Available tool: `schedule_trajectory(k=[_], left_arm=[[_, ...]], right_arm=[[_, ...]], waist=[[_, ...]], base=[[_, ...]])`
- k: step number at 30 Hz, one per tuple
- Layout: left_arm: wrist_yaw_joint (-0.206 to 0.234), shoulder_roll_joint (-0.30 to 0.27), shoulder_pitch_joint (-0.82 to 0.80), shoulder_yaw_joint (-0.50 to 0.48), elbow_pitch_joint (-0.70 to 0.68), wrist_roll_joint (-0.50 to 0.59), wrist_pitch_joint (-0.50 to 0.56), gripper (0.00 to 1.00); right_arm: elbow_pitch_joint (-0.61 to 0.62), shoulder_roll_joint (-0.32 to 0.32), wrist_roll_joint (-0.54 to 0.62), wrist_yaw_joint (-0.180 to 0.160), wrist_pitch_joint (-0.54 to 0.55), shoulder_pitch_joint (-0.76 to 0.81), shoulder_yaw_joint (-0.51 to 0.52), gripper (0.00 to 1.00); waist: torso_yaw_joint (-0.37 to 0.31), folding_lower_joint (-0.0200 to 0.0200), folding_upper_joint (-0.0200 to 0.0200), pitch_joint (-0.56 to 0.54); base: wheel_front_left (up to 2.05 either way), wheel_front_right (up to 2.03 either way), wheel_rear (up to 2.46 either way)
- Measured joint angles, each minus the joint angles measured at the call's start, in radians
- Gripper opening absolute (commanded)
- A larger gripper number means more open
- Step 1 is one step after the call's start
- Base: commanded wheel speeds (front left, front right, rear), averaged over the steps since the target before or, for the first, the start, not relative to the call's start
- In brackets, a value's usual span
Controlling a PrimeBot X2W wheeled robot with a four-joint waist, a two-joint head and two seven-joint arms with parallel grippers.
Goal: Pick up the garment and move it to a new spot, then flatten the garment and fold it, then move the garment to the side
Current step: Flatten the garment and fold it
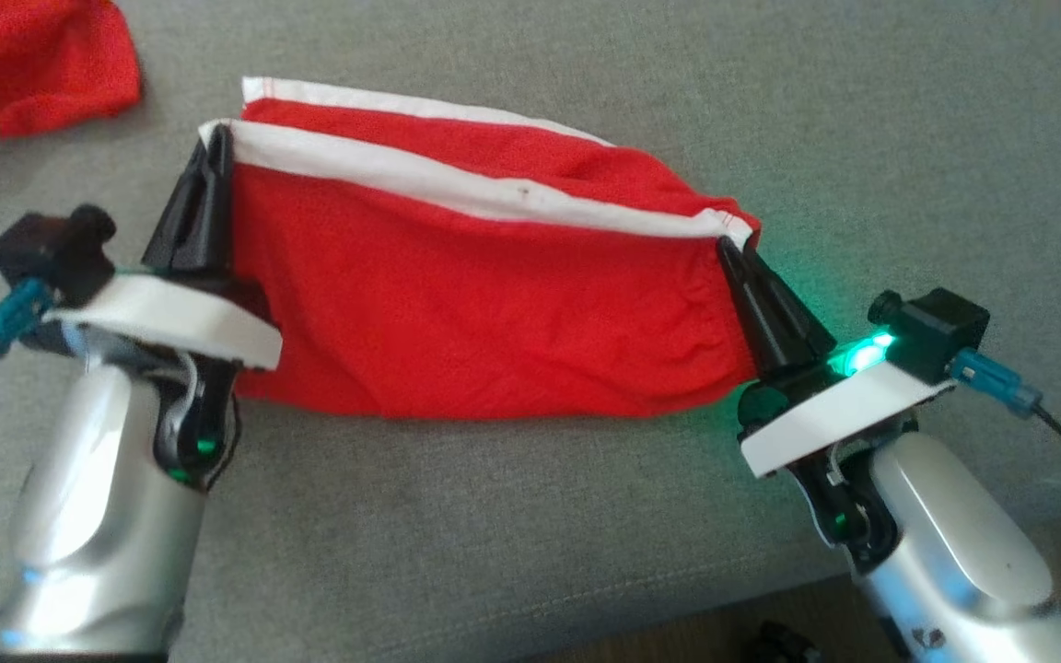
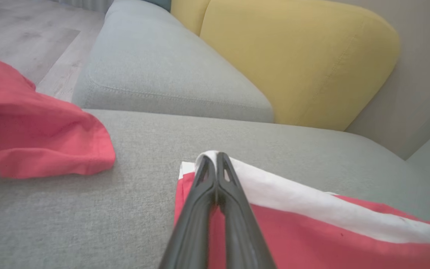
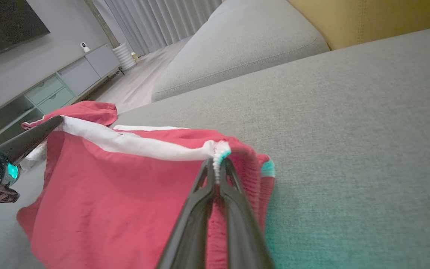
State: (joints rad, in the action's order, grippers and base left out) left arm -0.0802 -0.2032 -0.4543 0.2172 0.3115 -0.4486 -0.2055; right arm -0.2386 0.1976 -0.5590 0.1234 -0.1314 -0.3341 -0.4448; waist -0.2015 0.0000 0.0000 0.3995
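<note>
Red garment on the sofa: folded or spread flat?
Neither yet: garment is held stretched by its white band between the left claw and right claw, both shut on it.

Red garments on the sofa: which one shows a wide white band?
The garment stretched between the left gripper and right gripper. The other red garment, lying apart at the left, shows only a bit of white edging.
</note>
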Motion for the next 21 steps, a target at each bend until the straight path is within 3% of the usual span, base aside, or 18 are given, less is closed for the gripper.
schedule_trajectory(k=[21], left_arm=[[-0.006,0.017,-0.297,0.059,0.371,0.034,0.046,0.0]], right_arm=[[-0.132,-0.065,0.024,0.0,-0.055,-0.113,0.009,0.0]], waist=[[-0.013,0.0,0.0,0.072]], base=[[0.0,0.0,0.0]])
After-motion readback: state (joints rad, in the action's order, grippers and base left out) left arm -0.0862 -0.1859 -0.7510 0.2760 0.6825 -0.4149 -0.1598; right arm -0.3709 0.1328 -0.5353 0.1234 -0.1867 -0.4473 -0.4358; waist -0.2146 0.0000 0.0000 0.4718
